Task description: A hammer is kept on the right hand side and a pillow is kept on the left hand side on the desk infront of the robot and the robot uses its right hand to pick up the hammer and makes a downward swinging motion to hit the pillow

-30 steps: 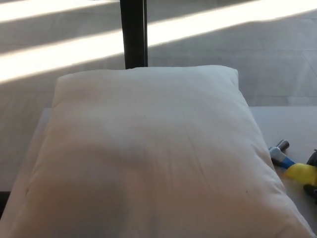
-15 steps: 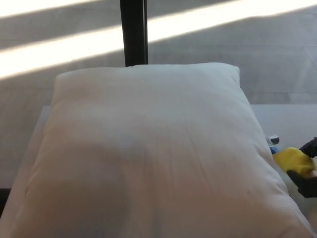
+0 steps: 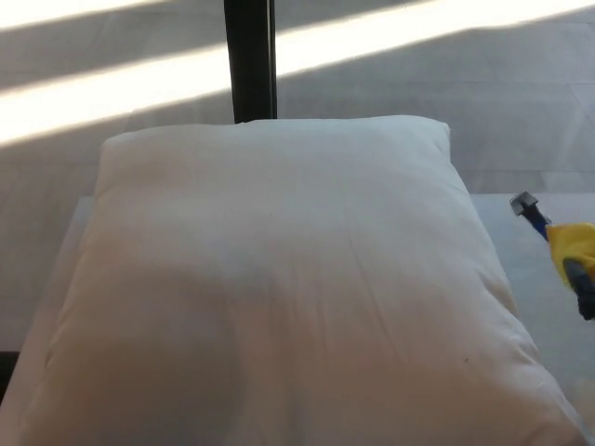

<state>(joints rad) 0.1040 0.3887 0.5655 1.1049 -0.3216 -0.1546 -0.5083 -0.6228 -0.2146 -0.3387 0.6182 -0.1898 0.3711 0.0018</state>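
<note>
A large white pillow covers most of the desk in the head view. The hammer is off the desk at the right edge of the picture, beside the pillow's right side. Its small metal head points up and to the left, and its yellow handle runs down to the right. Only a dark sliver of my right hand shows, wrapped over the yellow handle at the frame edge; the rest of the hand is cut off. My left hand does not show.
The white desk shows to the right of the pillow and as a thin strip on the left. A black post stands behind the pillow. Beyond it lies grey floor with bright bands of sunlight.
The hammer lay on the desk a second ago. My right hand closed on its yellow handle and has lifted it, so its head now sits higher and tilts up-left.
</note>
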